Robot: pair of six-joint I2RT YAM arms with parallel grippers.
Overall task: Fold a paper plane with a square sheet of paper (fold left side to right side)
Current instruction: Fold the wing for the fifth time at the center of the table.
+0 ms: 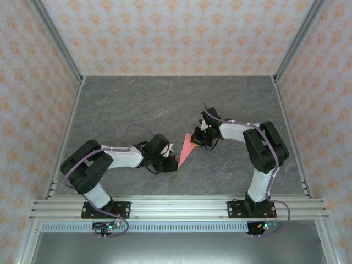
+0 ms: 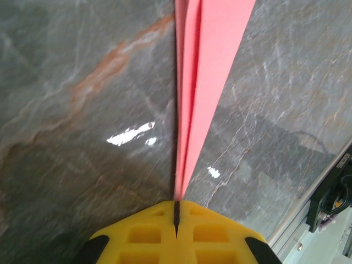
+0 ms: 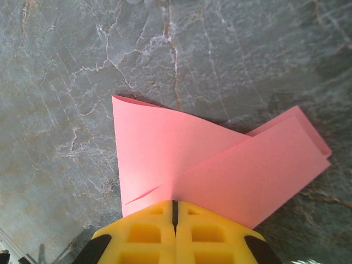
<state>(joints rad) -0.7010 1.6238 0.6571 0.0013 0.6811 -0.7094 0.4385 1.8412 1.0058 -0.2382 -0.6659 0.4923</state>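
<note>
The yellow fingers [image 2: 144, 235] of the left gripper [image 2: 176, 212] are pressed flat against each other. The narrow point of the pink paper [image 2: 212, 66] runs straight into the seam between them, so they appear to pinch it by its tip. The right gripper [image 3: 175, 212] is closed the same way on the wider end, where folded layers overlap and one flap fans out sideways. From above, the paper [image 1: 187, 147] spans the short gap between the left gripper [image 1: 171, 160] and the right gripper [image 1: 199, 136], near the middle of the table [image 1: 137, 104]. It is a slim pointed shape low over the stone-patterned top; whether it touches the surface I cannot tell. It should handle as very light, thin and limp. It would crease or tear quickly if the arms pulled apart or twisted against each other, and it looks smooth enough to slip from a weak pinch. The safest holds look to be the layered folds near the centre crease, not a single loose edge. Beyond the paper the table runs on to the back wall [image 1: 176, 38] and the side frames, giving open room ahead and to both sides. The tight place is between the two wrists.
</note>
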